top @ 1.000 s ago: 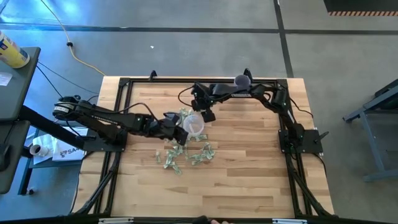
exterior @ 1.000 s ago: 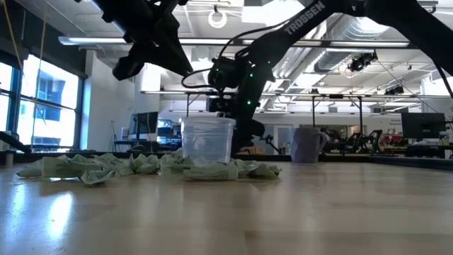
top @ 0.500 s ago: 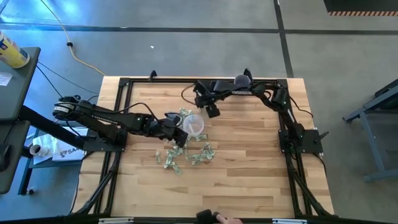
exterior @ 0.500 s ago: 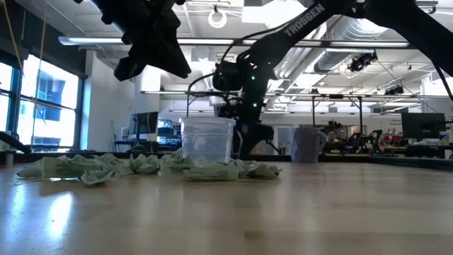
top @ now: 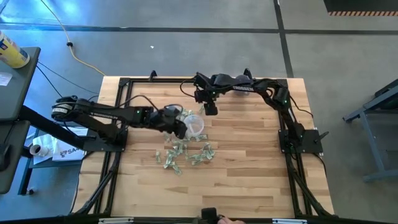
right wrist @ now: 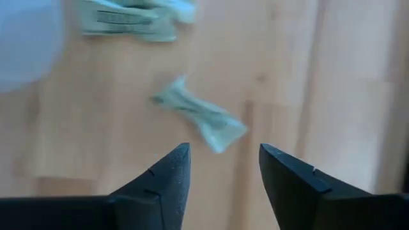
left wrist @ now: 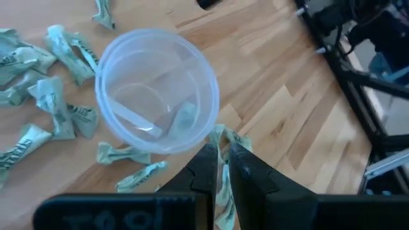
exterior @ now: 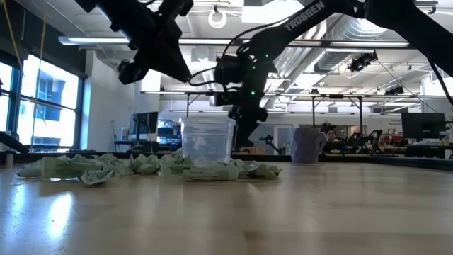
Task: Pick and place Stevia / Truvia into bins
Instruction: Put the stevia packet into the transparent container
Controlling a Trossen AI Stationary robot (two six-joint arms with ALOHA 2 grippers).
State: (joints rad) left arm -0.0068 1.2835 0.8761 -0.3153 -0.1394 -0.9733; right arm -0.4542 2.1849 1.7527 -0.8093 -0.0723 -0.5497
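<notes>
Now left tool (left wrist: 219, 167) hovers empty beside clear cup (left wrist: 156, 89), frame centre. Right tool (right wrist: 220, 167) gapes empty above crumpled packet (right wrist: 199, 121) on counter (right wrist: 307, 76). Risk: packet catches rim, falls outside; cup tips.

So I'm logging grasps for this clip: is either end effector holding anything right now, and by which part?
The left end effector is nearly closed, holding nothing, beside the clear cup. The right end effector is open, holding nothing.
</notes>
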